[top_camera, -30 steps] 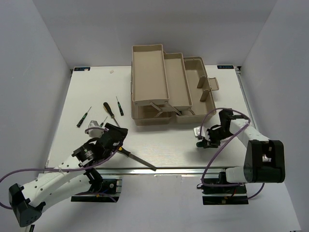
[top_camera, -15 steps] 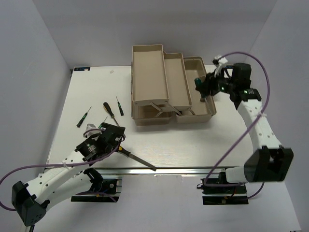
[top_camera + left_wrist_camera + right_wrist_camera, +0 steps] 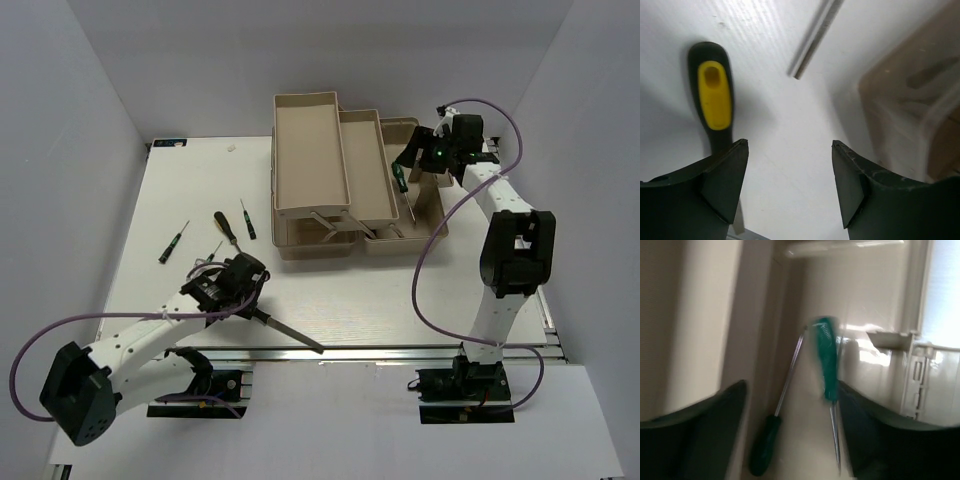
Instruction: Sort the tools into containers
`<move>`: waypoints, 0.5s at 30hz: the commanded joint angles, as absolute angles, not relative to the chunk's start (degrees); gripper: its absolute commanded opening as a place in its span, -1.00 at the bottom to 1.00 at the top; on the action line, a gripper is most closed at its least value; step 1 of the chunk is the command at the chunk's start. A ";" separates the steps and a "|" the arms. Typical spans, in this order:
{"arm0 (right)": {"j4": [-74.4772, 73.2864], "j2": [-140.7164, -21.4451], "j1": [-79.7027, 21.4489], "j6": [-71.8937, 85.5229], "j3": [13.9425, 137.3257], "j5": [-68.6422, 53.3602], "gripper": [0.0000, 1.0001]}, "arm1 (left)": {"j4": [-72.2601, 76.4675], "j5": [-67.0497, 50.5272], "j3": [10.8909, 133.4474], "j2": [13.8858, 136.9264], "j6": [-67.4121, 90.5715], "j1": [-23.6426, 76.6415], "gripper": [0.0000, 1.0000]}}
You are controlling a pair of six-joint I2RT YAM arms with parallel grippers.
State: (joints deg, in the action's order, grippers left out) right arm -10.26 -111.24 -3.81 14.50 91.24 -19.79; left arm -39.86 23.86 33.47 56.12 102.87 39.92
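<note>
My right gripper (image 3: pixel 418 158) hangs open over the toolbox's base compartment (image 3: pixel 430 225). A green-handled screwdriver (image 3: pixel 400 180) is loose just under it, blurred in the right wrist view (image 3: pixel 825 360) between the spread fingers, close to the right one. Another dark-green-handled screwdriver (image 3: pixel 765 445) lies in that compartment. My left gripper (image 3: pixel 248 292) is open and empty, low over the table beside the file's yellow-and-black handle (image 3: pixel 715 100). The file (image 3: pixel 290 332) lies near the front edge. Several small screwdrivers (image 3: pixel 225 227) lie on the table at the left.
Two beige trays (image 3: pixel 310 150) stand raised on the toolbox's left half; a tray wall (image 3: pixel 700 315) fills the left of the right wrist view. A thin metal shaft (image 3: pixel 815 40) lies ahead of the left gripper, the toolbox's side (image 3: pixel 910 100) to its right.
The right arm carried the green screwdriver from the front right of the table to the toolbox and has opened; the screwdriver is loose. The left gripper shifted slightly towards the file handle.
</note>
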 commanded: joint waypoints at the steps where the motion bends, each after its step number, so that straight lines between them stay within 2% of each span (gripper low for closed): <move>1: -5.02 -105.13 -3.08 11.87 91.87 -25.92 0.66 | -42.79 21.62 36.55 59.05 101.43 39.20 0.53; 2: -4.31 -103.90 -2.21 11.34 90.63 -27.32 0.77 | -44.80 21.62 37.26 59.67 100.73 38.59 0.50; 3: -2.74 -101.36 -1.76 10.90 89.14 -29.60 0.78 | -45.78 21.53 37.96 60.55 100.46 38.41 0.48; 7: -2.02 -96.86 1.57 9.41 83.77 -34.01 0.79 | -50.78 20.31 41.04 62.57 98.27 36.83 0.42; 15: -2.64 -90.54 5.19 9.58 76.04 -36.39 0.79 | -52.82 16.44 42.27 66.88 93.08 35.60 0.42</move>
State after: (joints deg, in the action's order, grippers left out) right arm -3.99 -92.82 5.43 10.39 78.85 -33.61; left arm -50.06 18.48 40.36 65.91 95.59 35.94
